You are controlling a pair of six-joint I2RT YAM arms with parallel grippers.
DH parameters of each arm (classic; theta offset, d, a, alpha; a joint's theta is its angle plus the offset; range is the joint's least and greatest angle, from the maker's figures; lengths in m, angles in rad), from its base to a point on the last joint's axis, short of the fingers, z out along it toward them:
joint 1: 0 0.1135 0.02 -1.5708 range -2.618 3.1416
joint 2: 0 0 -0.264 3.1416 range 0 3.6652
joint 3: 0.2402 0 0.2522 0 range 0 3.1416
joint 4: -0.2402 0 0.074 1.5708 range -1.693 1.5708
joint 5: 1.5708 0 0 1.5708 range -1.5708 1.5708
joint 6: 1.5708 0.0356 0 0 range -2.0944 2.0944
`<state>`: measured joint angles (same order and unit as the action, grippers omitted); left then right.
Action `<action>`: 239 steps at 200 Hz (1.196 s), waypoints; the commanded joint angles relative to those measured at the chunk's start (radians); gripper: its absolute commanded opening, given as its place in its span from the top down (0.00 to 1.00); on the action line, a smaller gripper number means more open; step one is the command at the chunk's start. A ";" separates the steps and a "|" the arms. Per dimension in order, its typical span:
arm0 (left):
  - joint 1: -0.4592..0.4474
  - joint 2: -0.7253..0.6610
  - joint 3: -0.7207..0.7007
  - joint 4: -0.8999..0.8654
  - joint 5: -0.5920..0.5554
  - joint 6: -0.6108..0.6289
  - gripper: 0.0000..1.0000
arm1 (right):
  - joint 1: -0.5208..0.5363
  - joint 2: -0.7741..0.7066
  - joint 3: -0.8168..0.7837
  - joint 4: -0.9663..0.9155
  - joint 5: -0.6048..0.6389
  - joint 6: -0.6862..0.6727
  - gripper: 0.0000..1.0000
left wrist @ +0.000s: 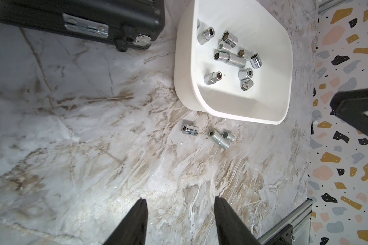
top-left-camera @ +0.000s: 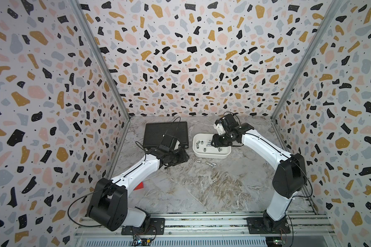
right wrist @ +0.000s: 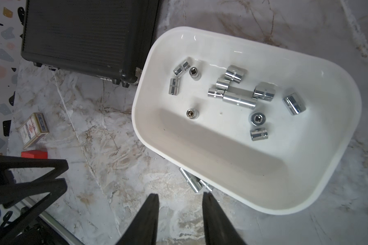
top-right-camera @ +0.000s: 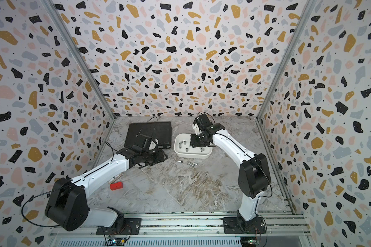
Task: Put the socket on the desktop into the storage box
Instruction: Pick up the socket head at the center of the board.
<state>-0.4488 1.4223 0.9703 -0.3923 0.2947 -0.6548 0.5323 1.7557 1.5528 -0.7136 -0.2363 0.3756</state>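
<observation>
Since three sockets (left wrist: 218, 139) lie on the desktop (left wrist: 94, 148) just beside the storage box (left wrist: 185, 84), with right gripper (right wrist: 180, 196) narrowly open and empty over the box's rim and left gripper (left wrist: 180, 200) wider, empty, near the box, I'd say we're between picks; next needs a descent onto one socket.

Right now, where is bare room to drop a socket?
Bare: the storage box floor beside the wall nearest the three loose sockets, and the desktop between left arm and right arm. Crowded: sockets fill the box's far side.
</observation>
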 commanded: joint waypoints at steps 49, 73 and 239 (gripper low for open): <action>-0.058 0.082 0.109 -0.008 -0.060 0.091 0.45 | 0.004 -0.278 -0.239 0.085 -0.077 -0.010 0.58; -0.075 0.117 0.135 -0.018 -0.079 0.107 0.45 | 0.004 -0.363 -0.326 0.106 -0.106 -0.011 0.58; -0.212 0.291 0.128 0.196 -0.344 0.197 0.39 | 0.003 -0.683 -0.664 0.180 -0.222 0.014 0.56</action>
<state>-0.6460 1.6821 1.1114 -0.2523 0.0143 -0.4881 0.5323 1.0992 0.9020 -0.5407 -0.4473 0.3828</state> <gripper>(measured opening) 0.604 0.445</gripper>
